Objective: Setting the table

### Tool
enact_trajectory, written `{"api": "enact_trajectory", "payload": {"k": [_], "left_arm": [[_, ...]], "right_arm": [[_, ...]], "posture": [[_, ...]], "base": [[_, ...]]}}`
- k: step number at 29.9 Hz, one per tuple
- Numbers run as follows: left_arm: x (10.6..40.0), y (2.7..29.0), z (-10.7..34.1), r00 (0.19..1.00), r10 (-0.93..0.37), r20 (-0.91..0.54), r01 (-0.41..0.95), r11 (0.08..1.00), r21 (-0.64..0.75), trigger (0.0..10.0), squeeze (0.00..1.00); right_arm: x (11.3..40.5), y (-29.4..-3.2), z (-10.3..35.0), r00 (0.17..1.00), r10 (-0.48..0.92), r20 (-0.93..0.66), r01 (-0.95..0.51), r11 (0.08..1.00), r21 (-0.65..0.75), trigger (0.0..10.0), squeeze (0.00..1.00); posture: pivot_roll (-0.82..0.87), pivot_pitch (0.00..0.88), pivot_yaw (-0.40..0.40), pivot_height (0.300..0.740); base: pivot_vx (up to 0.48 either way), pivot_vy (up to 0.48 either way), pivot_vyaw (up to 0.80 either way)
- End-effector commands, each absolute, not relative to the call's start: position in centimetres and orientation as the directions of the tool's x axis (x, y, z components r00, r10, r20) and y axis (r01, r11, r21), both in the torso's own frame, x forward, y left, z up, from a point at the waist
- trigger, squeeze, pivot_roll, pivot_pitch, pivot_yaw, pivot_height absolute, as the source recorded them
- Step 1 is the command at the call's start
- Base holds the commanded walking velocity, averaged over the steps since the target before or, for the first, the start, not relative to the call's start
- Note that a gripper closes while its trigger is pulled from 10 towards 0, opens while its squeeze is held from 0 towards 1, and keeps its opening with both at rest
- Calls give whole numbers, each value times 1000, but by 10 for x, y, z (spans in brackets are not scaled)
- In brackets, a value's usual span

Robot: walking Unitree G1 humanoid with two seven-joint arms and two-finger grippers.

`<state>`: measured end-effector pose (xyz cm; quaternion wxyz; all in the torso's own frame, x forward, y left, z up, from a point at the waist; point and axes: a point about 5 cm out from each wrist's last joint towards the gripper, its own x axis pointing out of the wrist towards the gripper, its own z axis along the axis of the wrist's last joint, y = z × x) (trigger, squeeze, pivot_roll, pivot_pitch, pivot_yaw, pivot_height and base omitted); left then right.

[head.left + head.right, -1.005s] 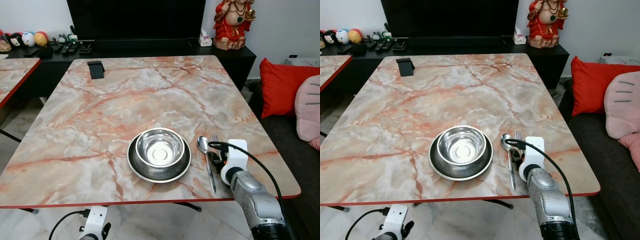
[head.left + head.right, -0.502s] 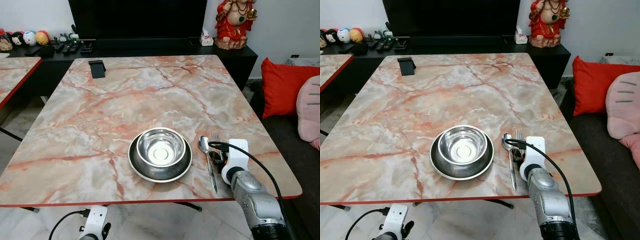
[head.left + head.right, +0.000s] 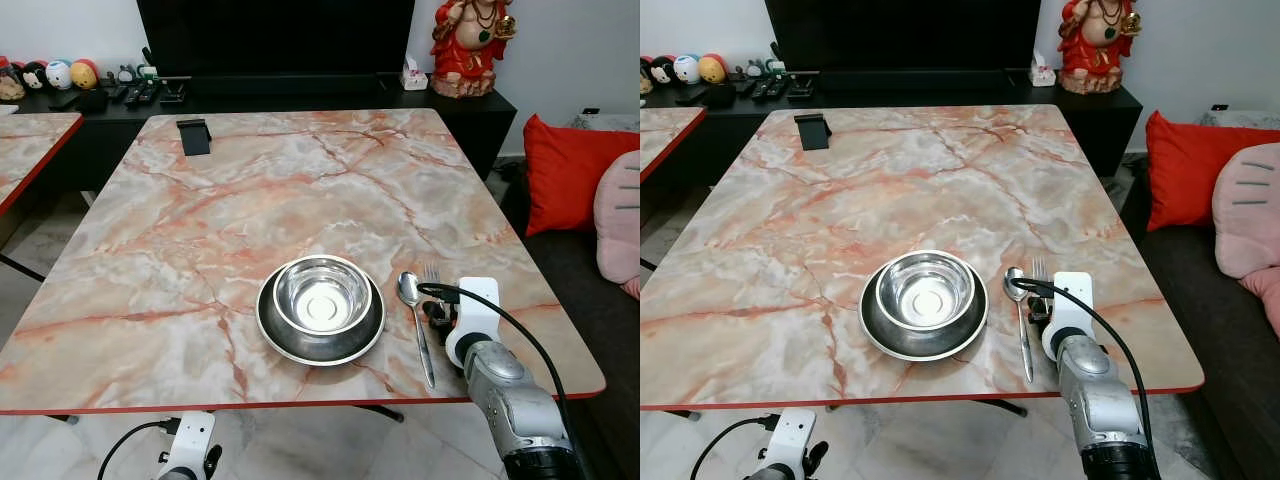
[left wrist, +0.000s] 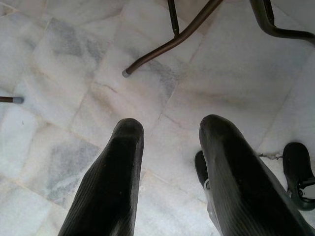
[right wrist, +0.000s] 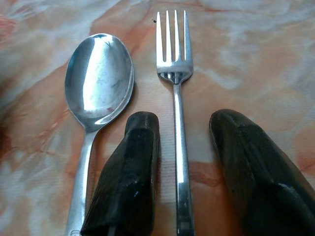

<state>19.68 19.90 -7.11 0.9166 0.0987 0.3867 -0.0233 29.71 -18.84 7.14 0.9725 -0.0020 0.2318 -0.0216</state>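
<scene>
On the marble table (image 3: 300, 200), the right gripper (image 5: 182, 162) straddles the fork (image 5: 176, 98), fingers apart.

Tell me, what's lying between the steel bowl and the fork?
A spoon lies on the marble between the bowl and the fork, seen in the eye views.

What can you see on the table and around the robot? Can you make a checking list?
Surface: marble table, pink veined top with a red edge.
Job's things: steel bowl sits in a steel plate; spoon and fork lie side by side to the plate's right.
Clutter: small black stand at the far left corner.
Grippers: right gripper open, fingers astride the fork handle; left gripper open, hanging over the floor.
Cables: black cable loops over the right wrist.
Surroundings: red figurine, red cushion, toys on a dark cabinet.
</scene>
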Motion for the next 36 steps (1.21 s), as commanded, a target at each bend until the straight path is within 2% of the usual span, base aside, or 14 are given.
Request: {"api": "enact_trajectory", "payload": {"k": [1, 21, 24, 29, 36], "left_arm": [[199, 200, -70, 701, 33, -712, 124, 978, 167, 10000, 0], [200, 199, -70, 702, 29, -711, 123, 979, 162, 10000, 0], [200, 199, -70, 702, 30, -711, 123, 979, 163, 10000, 0], [199, 199, -70, 700, 29, -713, 124, 979, 162, 10000, 0], [199, 198, -71, 697, 29, -716, 123, 979, 160, 10000, 0]], "right_arm": [[300, -198, 81, 905, -90, -416, 88, 996, -24, 10000, 0], [306, -192, 98, 926, -54, -375, 81, 995, 55, 10000, 0], [309, -192, 106, 943, -58, -326, 89, 993, 80, 10000, 0], [315, -201, 122, 970, -89, -228, 115, 988, 103, 10000, 0], [319, -221, 108, 938, -112, -328, 125, 992, 18, 10000, 0]], "posture": [[-46, 0, -6, 740], [-47, 0, -5, 740], [-47, 0, -5, 740], [-48, 0, -5, 740], [-49, 0, -6, 740]], "base": [[0, 0, 0], [0, 0, 0], [0, 0, 0], [0, 0, 0], [0, 0, 0]]}}
